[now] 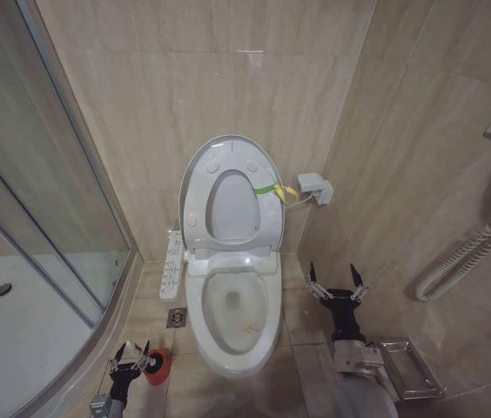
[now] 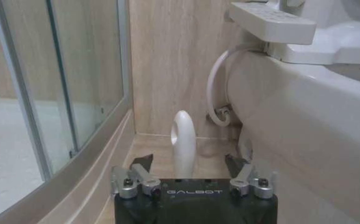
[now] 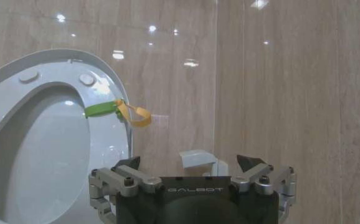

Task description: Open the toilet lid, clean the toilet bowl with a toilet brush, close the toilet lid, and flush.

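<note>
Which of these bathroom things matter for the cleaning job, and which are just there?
Job:
toilet lid, raised
toilet bowl
toilet brush, between the open left gripper fingers
red holder

Just there:
shower tray
remote panel
wall box
floor drain

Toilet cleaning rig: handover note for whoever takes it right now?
Left gripper: open, low by the toilet's left side, straddling the toilet brush handle, not yet gripping; brush sits in its red holder.
Right gripper: open, idle, right of the toilet bowl.
Done: toilet lid raised against the wall, seat up too.
Left: grab brush, scrub bowl, close lid, flush.
</note>
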Available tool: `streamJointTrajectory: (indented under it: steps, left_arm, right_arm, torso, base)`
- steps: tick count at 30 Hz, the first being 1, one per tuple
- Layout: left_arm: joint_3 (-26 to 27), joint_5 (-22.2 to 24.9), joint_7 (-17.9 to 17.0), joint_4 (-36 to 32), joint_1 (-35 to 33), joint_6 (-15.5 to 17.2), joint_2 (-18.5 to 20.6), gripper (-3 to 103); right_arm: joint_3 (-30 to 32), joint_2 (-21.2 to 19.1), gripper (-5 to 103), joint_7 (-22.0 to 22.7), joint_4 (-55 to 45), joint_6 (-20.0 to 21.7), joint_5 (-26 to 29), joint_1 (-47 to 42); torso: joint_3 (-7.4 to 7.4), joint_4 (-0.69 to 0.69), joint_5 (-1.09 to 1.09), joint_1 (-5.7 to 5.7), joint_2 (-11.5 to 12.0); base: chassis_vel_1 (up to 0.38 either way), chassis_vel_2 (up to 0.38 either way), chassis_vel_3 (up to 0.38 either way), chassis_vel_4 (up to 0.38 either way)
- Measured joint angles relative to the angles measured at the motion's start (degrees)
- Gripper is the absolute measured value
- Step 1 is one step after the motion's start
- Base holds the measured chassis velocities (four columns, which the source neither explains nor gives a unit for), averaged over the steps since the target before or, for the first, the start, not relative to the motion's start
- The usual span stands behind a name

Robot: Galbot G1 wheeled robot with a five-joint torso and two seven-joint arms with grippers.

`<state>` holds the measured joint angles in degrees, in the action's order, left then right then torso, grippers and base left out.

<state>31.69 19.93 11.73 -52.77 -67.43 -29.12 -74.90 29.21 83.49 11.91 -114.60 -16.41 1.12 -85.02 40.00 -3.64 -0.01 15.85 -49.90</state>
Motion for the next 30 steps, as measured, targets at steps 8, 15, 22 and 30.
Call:
streamJointTrajectory:
  steps: [8, 15, 22, 30]
  left_arm:
    - [1.33, -1.06, 4.79, 3.24, 2.35, -1.68, 0.06, 67]
    - [1.69, -1.58, 5.25, 4.06, 2.85, -2.35, 0.01, 40]
    - [2.89, -2.71, 5.30, 2.81, 1.10, -3.02, 0.52, 22]
    - [3.82, -3.56, 3.87, -3.09, -2.37, -2.67, 1.69, 22]
  right_arm:
    - [0.00, 0.00, 100, 0.00, 0.00, 0.00, 0.00, 0.00]
    - [0.00, 0.00, 100, 0.00, 0.00, 0.00, 0.00, 0.00]
    - [0.00, 0.00, 100, 0.00, 0.00, 0.00, 0.00, 0.00]
    - [0.00, 0.00, 100, 0.00, 0.00, 0.00, 0.00, 0.00]
  torso:
    - [0.00, 0.00, 0.00, 0.00, 0.00]
    - [0.00, 0.00, 0.00, 0.00, 0.00]
    - [0.00, 0.00, -0.01, 0.00, 0.00]
    - [0.00, 0.00, -0.01, 0.00, 0.00]
  base:
    - [0.000, 0.000, 0.000, 0.000]
    - [0.000, 0.000, 0.000, 0.000]
    - [0.000, 0.000, 0.000, 0.000]
    - [0.000, 0.000, 0.000, 0.000]
